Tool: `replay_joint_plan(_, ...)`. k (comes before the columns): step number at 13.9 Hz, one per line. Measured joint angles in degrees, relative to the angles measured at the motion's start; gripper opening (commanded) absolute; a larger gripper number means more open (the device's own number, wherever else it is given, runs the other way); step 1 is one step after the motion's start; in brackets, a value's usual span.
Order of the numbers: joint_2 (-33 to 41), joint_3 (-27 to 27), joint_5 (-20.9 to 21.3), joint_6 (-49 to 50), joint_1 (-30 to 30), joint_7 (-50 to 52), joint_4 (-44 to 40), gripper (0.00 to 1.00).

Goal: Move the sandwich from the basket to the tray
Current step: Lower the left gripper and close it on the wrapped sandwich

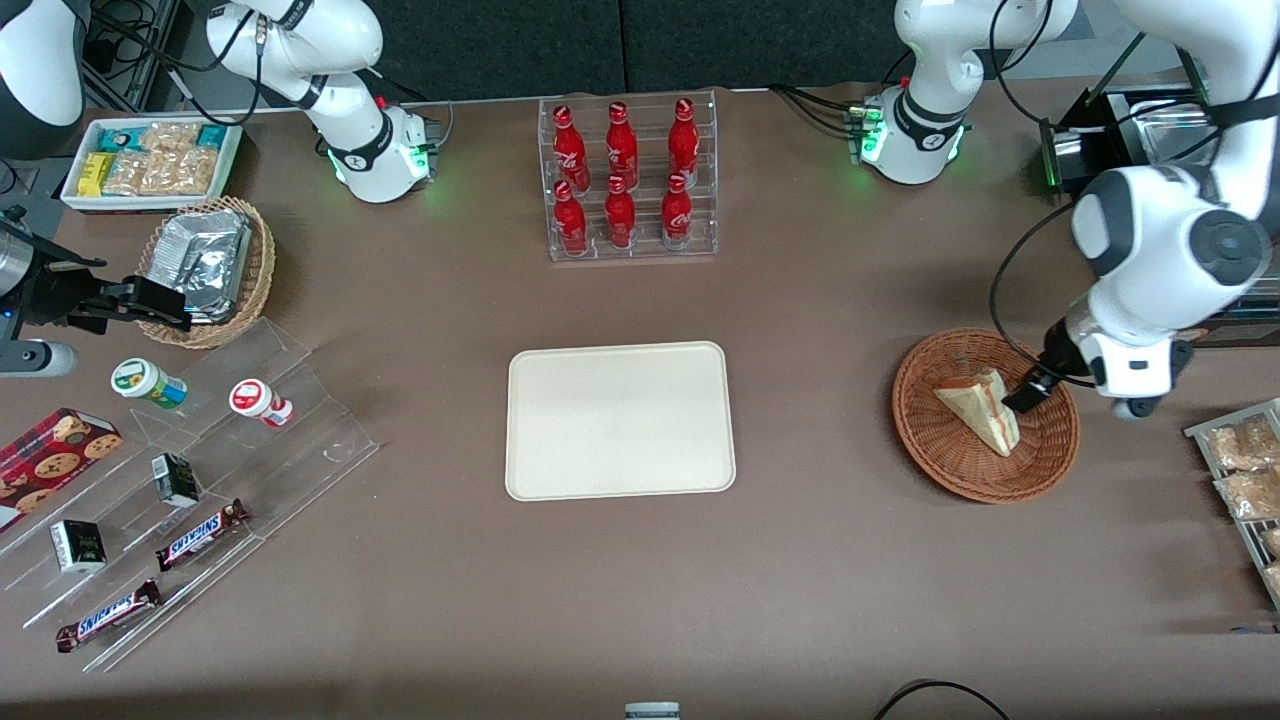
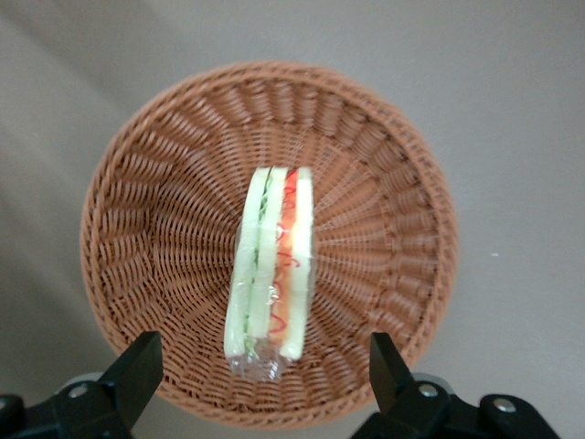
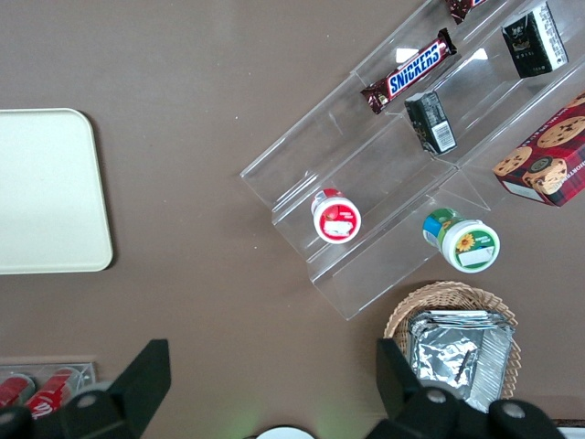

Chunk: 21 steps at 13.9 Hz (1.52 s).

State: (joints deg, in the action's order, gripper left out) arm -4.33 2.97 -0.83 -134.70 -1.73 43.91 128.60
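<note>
The sandwich (image 1: 985,410) lies in the reddish-brown wicker basket (image 1: 950,460) toward the working arm's end of the table. It is a wrapped pale wedge with red-orange filling. My left gripper (image 1: 1030,392) hovers high above the basket, beside the sandwich. In the left wrist view the gripper (image 2: 263,358) is open and empty. Its black fingers (image 2: 137,366) stand wide apart above one end of the sandwich (image 2: 274,265), over the basket (image 2: 164,210), touching nothing. The cream tray (image 1: 620,420) lies bare at the table's middle and also shows in the right wrist view (image 3: 46,192).
A clear rack of red bottles (image 1: 628,180) stands farther from the camera than the tray. A metal rack of snack packets (image 1: 1245,470) sits beside the basket at the table's edge. An acrylic stand with snacks (image 1: 190,480), a tan foil-packet basket (image 1: 205,265) and a white bin (image 1: 150,160) lie toward the parked arm's end.
</note>
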Motion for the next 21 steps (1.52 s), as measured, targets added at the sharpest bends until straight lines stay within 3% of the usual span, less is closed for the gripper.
replay_joint_plan(5, 0.11, 0.00, 0.00, -12.17, -0.01, 0.47, 9.07, 1.00)
replay_joint_plan(11, -2.07, -0.07, 0.00, -18.64, -0.09, 1.03, 10.98, 1.00)
replay_joint_plan(12, -2.92, -0.10, 0.00, -19.66, -0.15, 1.16, 11.06, 0.95)
replay_joint_plan(15, -4.54, -0.26, 0.00, -21.15, -0.28, 2.13, 11.07, 0.41)
replay_joint_plan(17, -4.56, -0.34, 0.00, -21.27, -0.47, 3.30, 11.05, 0.14)
replay_joint_plan(19, -4.55, -0.52, 0.00, -21.36, -0.60, 3.87, 10.75, 0.04)
replay_joint_plan(21, -4.45, -0.77, 0.00, -21.36, -0.70, 4.03, 10.15, 0.01)
